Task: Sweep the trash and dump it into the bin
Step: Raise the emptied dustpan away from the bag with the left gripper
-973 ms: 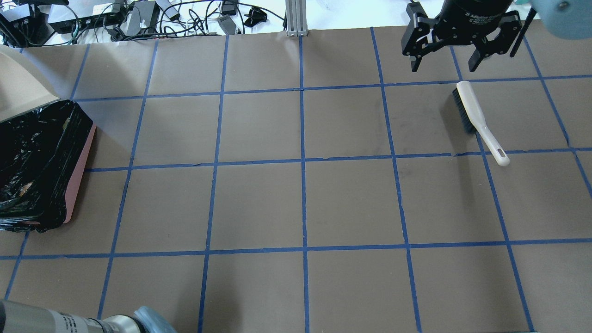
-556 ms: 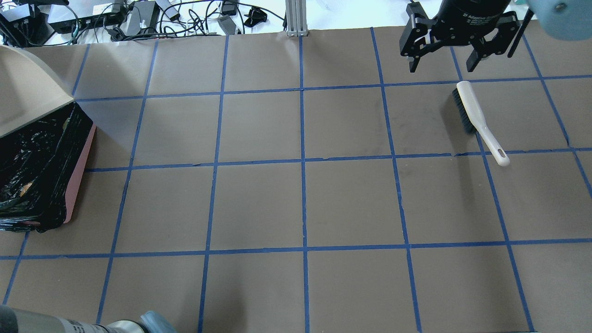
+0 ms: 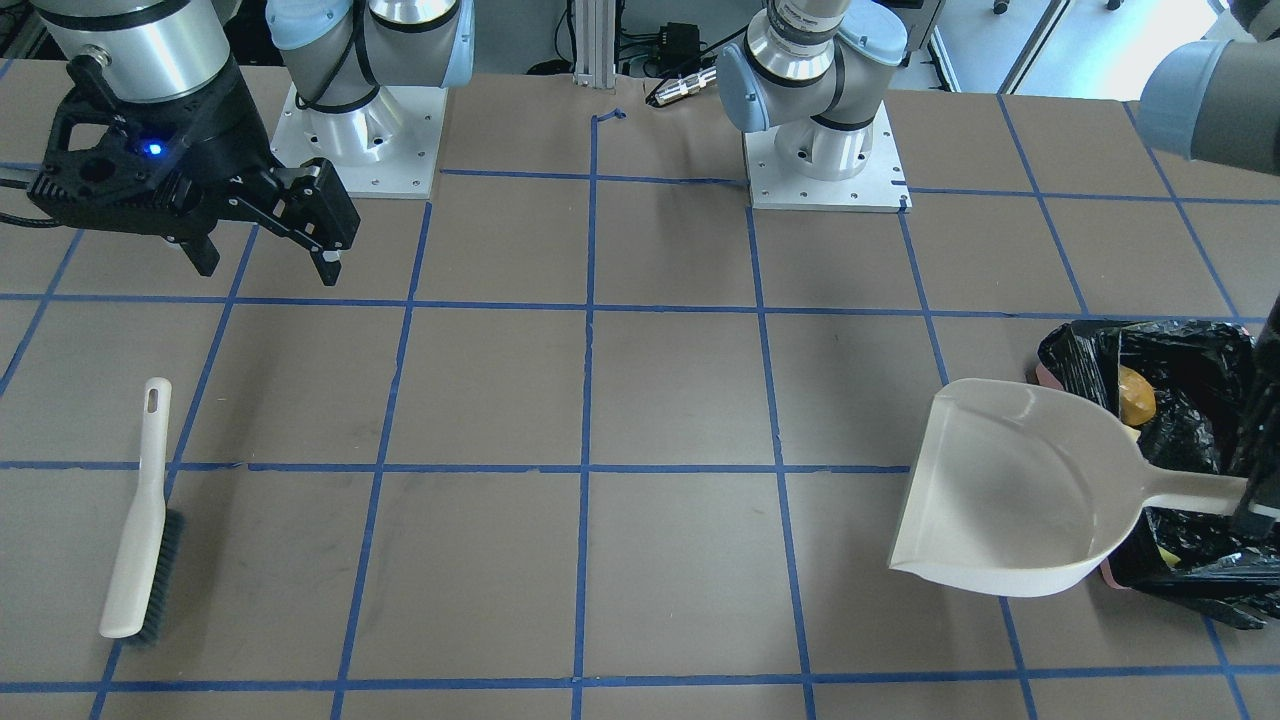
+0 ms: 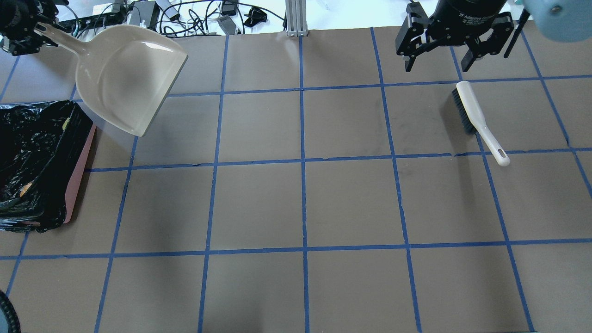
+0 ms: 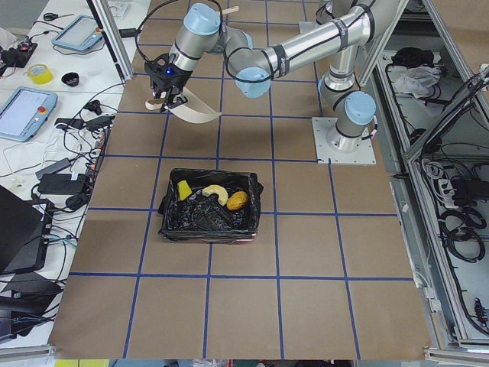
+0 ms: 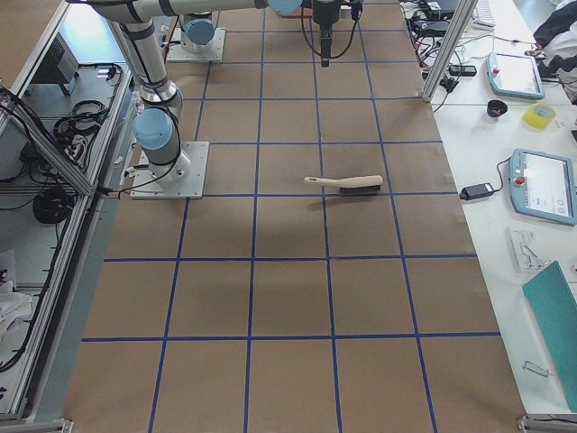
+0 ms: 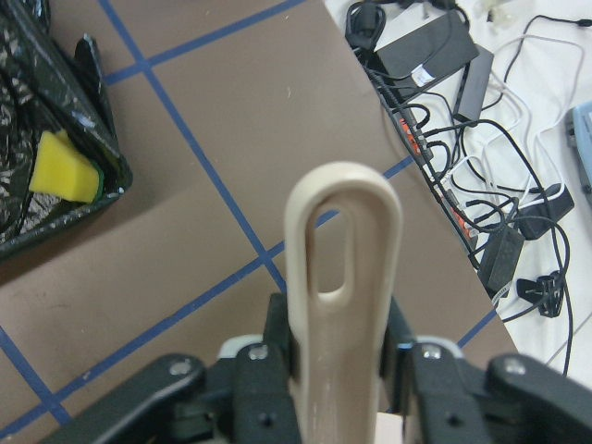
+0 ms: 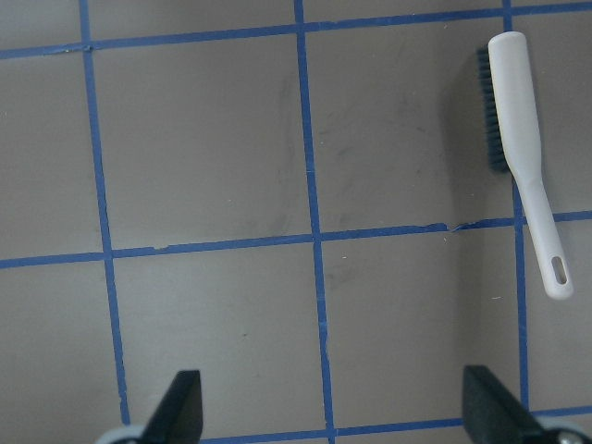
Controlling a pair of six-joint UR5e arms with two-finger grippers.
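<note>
My left gripper [image 4: 34,28] is shut on the handle of the beige dustpan [image 4: 125,78], as the left wrist view shows [image 7: 340,277]. The pan hangs empty in the air beside the bin's far end. The pink bin [image 4: 77,178] with its black bag [image 3: 1180,360] stands at the table's left edge. All three trash pieces lie inside it: the golden-brown lump [image 5: 238,200], the curved tan piece [image 5: 215,192] and the yellow-green wedge [image 7: 61,167]. My right gripper [image 4: 436,67] is open and empty, above the table just beyond the brush.
A white-handled brush [image 4: 476,115] with dark bristles lies on the table at the far right, also in the right wrist view [image 8: 523,139]. Cables and power bricks [image 4: 138,16] lie past the table's far edge. Blue tape lines grid the brown table top.
The dustpan has swung from over the bin's far end to the right and away from it, now fully in view. The right gripper has hardly moved; the brush stays put.
</note>
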